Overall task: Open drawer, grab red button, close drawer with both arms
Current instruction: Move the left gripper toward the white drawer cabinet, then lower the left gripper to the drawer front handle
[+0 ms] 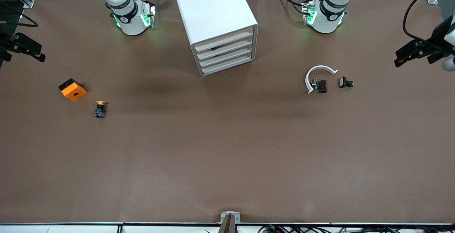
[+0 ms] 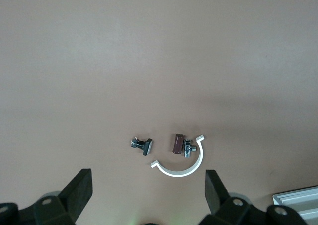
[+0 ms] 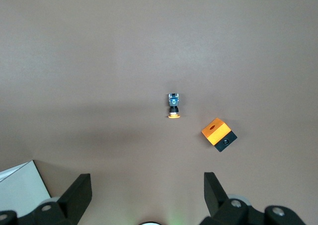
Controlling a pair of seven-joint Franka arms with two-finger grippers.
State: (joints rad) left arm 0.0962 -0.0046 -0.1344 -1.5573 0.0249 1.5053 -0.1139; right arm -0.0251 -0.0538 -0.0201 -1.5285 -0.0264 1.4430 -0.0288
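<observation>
The white four-drawer cabinet (image 1: 213,9) stands between the two arm bases. Its second drawer from the top (image 1: 226,50) is shut, as are the other three. The red-capped button is hidden. My left gripper (image 1: 416,59) is up in the air at the left arm's end of the table, and the left wrist view shows it (image 2: 147,178) open and empty. My right gripper (image 1: 22,52) is up in the air at the right arm's end, and the right wrist view shows it (image 3: 147,178) open and empty. The left arm is moving; the right arm waits.
An orange cube (image 1: 73,89) and a yellow-capped button (image 1: 100,108) lie toward the right arm's end; both show in the right wrist view. A white C-shaped clip (image 1: 318,74), a brown part (image 1: 321,86) and a small black part (image 1: 345,82) lie toward the left arm's end.
</observation>
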